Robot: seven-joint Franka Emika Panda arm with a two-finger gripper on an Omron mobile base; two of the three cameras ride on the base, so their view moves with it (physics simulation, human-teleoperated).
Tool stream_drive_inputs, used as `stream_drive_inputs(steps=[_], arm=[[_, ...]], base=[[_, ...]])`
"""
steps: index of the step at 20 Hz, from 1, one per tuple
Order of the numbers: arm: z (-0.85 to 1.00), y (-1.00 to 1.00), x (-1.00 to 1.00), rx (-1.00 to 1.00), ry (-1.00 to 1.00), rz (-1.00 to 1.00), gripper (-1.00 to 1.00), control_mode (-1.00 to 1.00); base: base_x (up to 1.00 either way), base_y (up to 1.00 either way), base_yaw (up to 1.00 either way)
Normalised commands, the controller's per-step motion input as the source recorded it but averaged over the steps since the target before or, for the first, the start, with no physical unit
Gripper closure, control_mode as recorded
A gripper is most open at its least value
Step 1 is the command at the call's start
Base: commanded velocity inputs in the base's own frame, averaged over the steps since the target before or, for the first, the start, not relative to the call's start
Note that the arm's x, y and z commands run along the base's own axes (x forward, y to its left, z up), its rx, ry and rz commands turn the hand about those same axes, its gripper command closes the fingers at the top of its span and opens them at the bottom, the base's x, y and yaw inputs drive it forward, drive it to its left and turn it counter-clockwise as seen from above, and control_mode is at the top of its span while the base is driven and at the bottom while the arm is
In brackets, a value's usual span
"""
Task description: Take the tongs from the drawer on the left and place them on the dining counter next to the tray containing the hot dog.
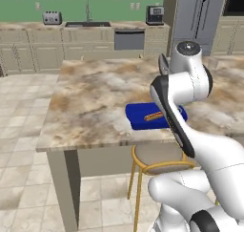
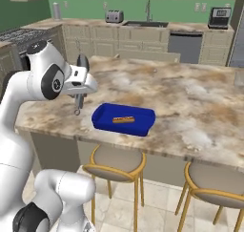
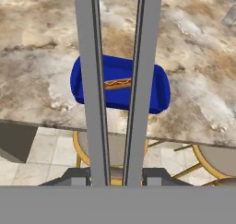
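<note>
1. The two-finger gripper sits at the bottom of the hand view, its jaws partly closed on the slim, long, dark grey metal tongs; the two arms of the tongs run up the middle of that frame to its top edge.
2. In the right base view the tongs hang from the hand at centre left, above the near left part of the marbled brown, beige and white stone dining counter. Whether the tip touches the stone is hard to judge.
3. The shallow bright blue rectangular tray lies near the counter's front edge, just right of the tongs.
4. The small orange-brown hot dog in a tan bun rests in the tray's middle.
5. Round yellow-framed stools stand under the counter's edge, lower centre.
</note>
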Motion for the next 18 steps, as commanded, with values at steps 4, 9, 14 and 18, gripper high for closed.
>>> stream_drive_inputs(steps=[4,9,14,18], arm=[[0.0,0.0,0.0,0.0,0.0,0.0,1.0,1.0],[0.0,0.0,0.0,0.0,0.0,0.0,1.0,1.0],[0.0,0.0,0.0,0.0,0.0,0.0,1.0,1.0],[0.0,0.0,0.0,0.0,0.0,0.0,1.0,1.0]], base=[[0.49,-0.25,-0.09],[0.34,-0.12,-0.07],[0.12,-0.06,0.0],[0.31,-0.02,0.0]])
